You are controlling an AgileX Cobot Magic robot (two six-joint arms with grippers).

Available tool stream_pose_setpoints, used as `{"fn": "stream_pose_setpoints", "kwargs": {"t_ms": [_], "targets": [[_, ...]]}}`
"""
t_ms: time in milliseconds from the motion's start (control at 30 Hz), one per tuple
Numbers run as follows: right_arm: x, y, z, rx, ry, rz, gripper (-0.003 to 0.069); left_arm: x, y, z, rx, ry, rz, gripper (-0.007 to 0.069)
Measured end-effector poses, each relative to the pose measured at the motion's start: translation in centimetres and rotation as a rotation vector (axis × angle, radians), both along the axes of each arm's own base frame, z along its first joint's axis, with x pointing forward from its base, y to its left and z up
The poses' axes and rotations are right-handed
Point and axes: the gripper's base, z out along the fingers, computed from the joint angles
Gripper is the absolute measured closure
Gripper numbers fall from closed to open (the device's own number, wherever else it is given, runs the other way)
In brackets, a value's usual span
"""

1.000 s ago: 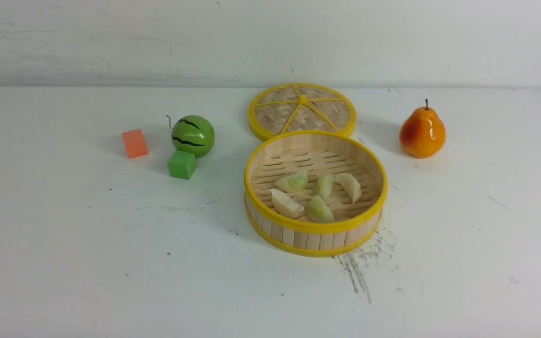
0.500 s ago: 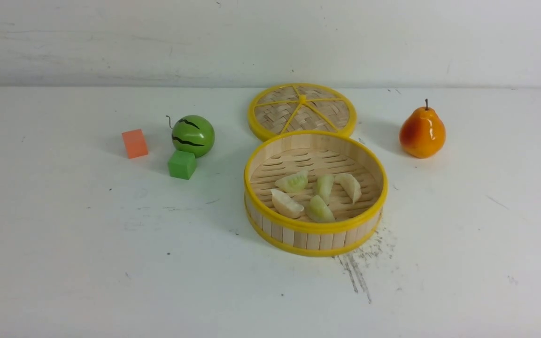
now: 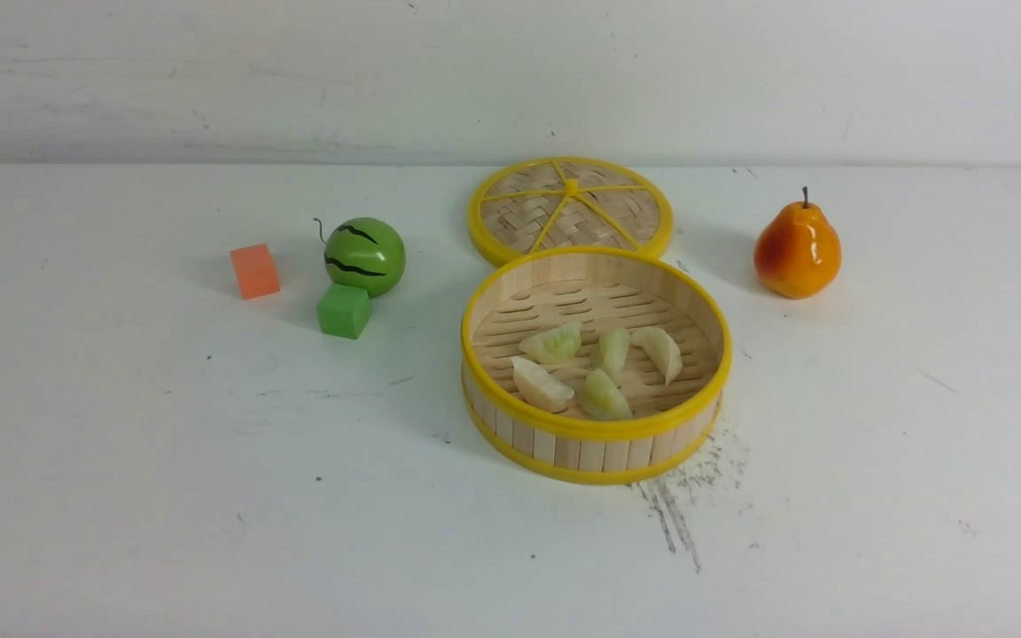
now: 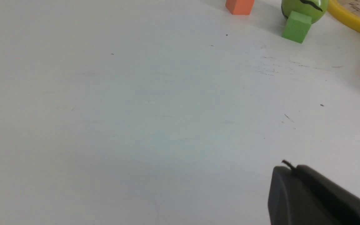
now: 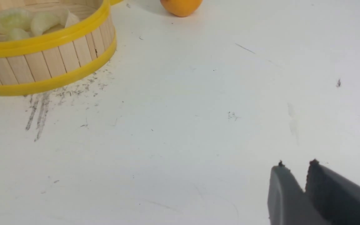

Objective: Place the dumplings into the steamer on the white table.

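Several pale cream and green dumplings point(image 3: 555, 344) lie inside the round bamboo steamer point(image 3: 595, 431), which stands on the white table point(image 3: 209, 487) right of centre. Neither arm shows in the front view. In the left wrist view my left gripper point(image 4: 291, 167) hangs over bare table, its dark fingers pressed together and holding nothing. My right gripper point(image 5: 297, 165) hovers over the table well clear of the steamer point(image 5: 42, 62), with a narrow gap between its tips and nothing in it. The dumplings point(image 5: 14, 18) peek over the rim there.
The flat woven lid point(image 3: 570, 208) lies just behind the steamer. A pear point(image 3: 797, 248) stands at the back right. A green watermelon ball point(image 3: 364, 255), a green cube point(image 3: 343, 310) and an orange cube point(image 3: 254, 270) sit at the left. Dark scratch marks point(image 3: 674, 509) run in front of the steamer.
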Motion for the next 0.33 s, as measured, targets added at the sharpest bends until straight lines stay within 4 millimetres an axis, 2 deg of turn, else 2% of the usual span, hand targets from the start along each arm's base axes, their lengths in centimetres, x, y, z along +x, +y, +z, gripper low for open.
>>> {"fn": "stream_pose_setpoints", "kwargs": {"t_ms": [333], "targets": [[0.0, 0.0, 0.0, 0.0, 0.0, 0.0, 0.0527, 0.0, 0.0, -0.01, 0.0, 0.001, 0.0, 0.0619]]}}
